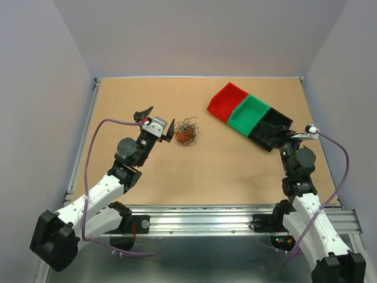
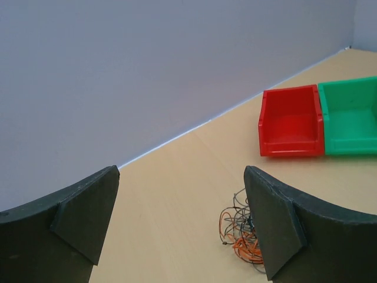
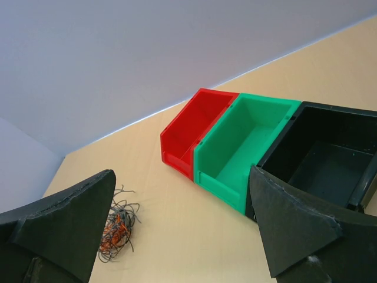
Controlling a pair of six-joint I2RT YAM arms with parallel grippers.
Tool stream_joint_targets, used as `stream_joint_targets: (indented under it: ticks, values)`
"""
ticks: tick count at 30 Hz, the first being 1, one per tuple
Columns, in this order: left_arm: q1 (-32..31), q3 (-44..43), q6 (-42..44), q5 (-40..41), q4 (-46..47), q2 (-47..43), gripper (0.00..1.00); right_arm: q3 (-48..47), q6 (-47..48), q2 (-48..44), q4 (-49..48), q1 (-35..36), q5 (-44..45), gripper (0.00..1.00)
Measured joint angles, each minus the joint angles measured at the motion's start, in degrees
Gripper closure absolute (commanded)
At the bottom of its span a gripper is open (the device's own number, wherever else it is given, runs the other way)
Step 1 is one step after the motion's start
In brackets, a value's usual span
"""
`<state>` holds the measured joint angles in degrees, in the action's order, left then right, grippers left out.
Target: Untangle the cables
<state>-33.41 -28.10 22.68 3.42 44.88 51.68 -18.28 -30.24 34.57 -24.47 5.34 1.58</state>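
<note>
Left gripper (image 1: 158, 121), right gripper (image 3: 182, 194) spread wide, empty. Risk: left grabs whole wire clump (image 1: 186, 132), dragging knot tighter, not apart.

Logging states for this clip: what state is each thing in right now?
cables: one tangled clump, dark and orange-red mixed, lying on the table.
red bin: upright, empty.
green bin: upright, empty.
black bin: upright, empty.
left tool: open, holding nothing.
right tool: open, holding nothing.
</note>
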Motion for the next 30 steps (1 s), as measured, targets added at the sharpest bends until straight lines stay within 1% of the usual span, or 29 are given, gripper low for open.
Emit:
stream_joint_targets:
  ticks: [5,7,10,15,18,24,25,26,27,28,29,30]
  values:
    - [0.0,-1.2,2.6,-3.5,-2.7,3.8,0.01,0.0,0.2,1.4,0.0,0.0,-1.9,0.00]
    - [0.0,-4.1,3.0,-3.6,-5.9,7.2,0.01,-0.1,0.9,3.1,0.2,0.0,-3.8,0.00]
    - [0.0,-10.7,3.5,-3.6,-10.9,14.6,0.01,-0.7,2.0,5.3,1.7,0.0,-5.3,0.00]
    - [-0.2,-20.5,3.9,-3.1,-20.3,25.9,0.01,-1.8,3.3,6.7,3.3,0.0,-5.5,0.00]
    - [-0.4,-23.8,4.1,-3.0,-24.4,31.2,0.01,-2.1,3.9,6.8,3.5,0.0,-5.4,0.00]
    - [-0.4,-27.5,4.2,-3.0,-30.3,39.5,0.05,-2.1,4.6,6.8,3.7,0.0,-5.5,0.00]
    - [-0.4,-28.2,4.1,-3.0,-30.8,40.9,0.09,-2.1,4.7,6.8,3.9,0.0,-5.6,0.00]
    - [-0.4,-28.9,4.1,-3.0,-31.1,42.2,0.25,-2.1,4.8,6.8,3.9,0.0,-5.6,0.00]
    - [-0.4,-30.6,4.1,-3.0,-31.6,44.5,0.38,-2.1,4.8,6.9,4.0,0.0,-5.9,0.00]
    - [-0.4,-31.8,3.9,-3.3,-32.0,46.4,0.55,-2.1,4.8,6.9,3.9,0.0,-6.0,0.00]
    - [-0.4,-33.3,3.5,-3.7,-32.6,48.7,0.94,-2.1,4.8,7.1,3.9,0.0,-6.3,0.02]
    - [-0.4,-34.5,4.2,-4.3,-33.3,50.2,1.00,-2.1,4.9,7.4,3.9,0.0,-6.8,0.03]
